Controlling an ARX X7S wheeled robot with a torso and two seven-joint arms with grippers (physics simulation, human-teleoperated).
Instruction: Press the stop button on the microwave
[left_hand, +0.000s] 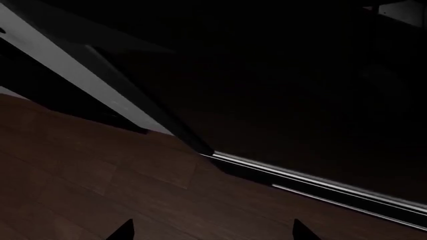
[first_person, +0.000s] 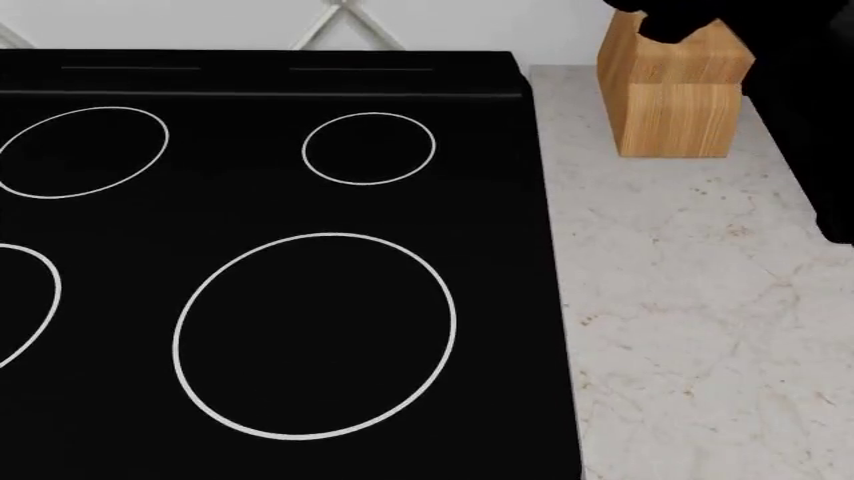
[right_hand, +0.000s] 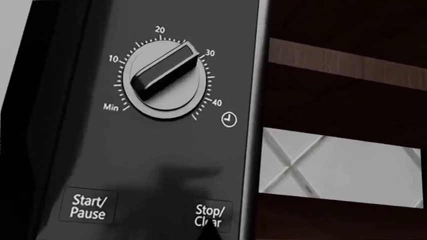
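In the right wrist view the microwave's black control panel (right_hand: 147, 150) fills the left part of the picture. It has a timer dial (right_hand: 163, 79), a Start/Pause button (right_hand: 89, 206) and the Stop/Clear button (right_hand: 212, 215). My right gripper (right_hand: 212, 233) shows as a single dark point, fingers together, with its tip over the lower part of the Stop/Clear label, at or touching the button. My left gripper (left_hand: 213, 231) is open and empty, its two fingertips (left_hand: 124, 231) wide apart over a brown wood floor (left_hand: 100, 175). The microwave is out of the head view.
The head view looks down on a black cooktop (first_person: 267, 250) with white burner rings and a marble counter (first_person: 694, 320) to its right. A wooden block (first_person: 674, 95) stands at the back. My right arm (first_person: 801, 100) rises at the top right.
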